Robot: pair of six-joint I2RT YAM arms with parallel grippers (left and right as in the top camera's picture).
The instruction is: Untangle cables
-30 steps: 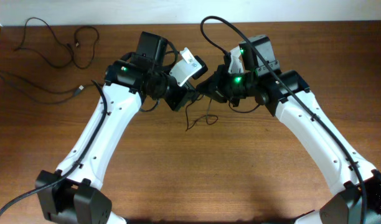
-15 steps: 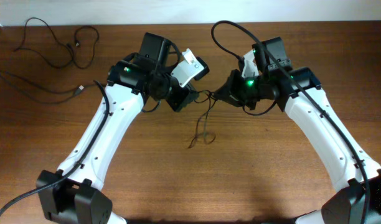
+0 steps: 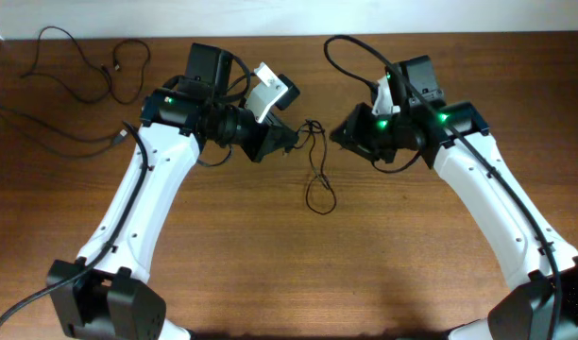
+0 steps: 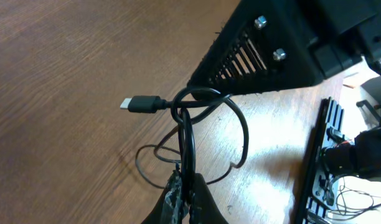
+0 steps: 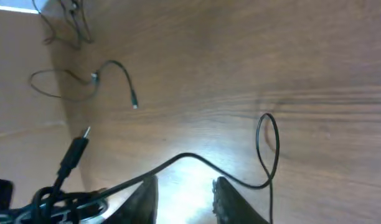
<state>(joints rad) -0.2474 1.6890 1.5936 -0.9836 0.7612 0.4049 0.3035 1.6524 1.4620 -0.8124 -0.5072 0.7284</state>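
Observation:
My left gripper (image 3: 291, 142) is shut on a knotted bundle of thin black cables (image 3: 314, 127) and holds it above the table. In the left wrist view the fingers (image 4: 189, 198) pinch the cords just below a small knot (image 4: 185, 112), and a plug end (image 4: 139, 104) sticks out to the left. One strand trails down from the knot to a loose loop (image 3: 318, 196) above the wood. My right gripper (image 3: 339, 136) is open and empty, just right of the knot. In the right wrist view a strand (image 5: 197, 158) runs across in front of its spread fingers (image 5: 184, 196) to the loop (image 5: 268, 149).
Other thin black cables (image 3: 81, 66) lie loose at the table's far left corner, one with a plug end (image 3: 119, 138). They also show in the right wrist view (image 5: 84, 81). The wooden table (image 3: 298, 274) ends at a white wall at the back.
The right gripper has let go and drawn back to the right. The left gripper has kept the knot about where it was. A strand has paid out, and its loop now hangs nearer the front.

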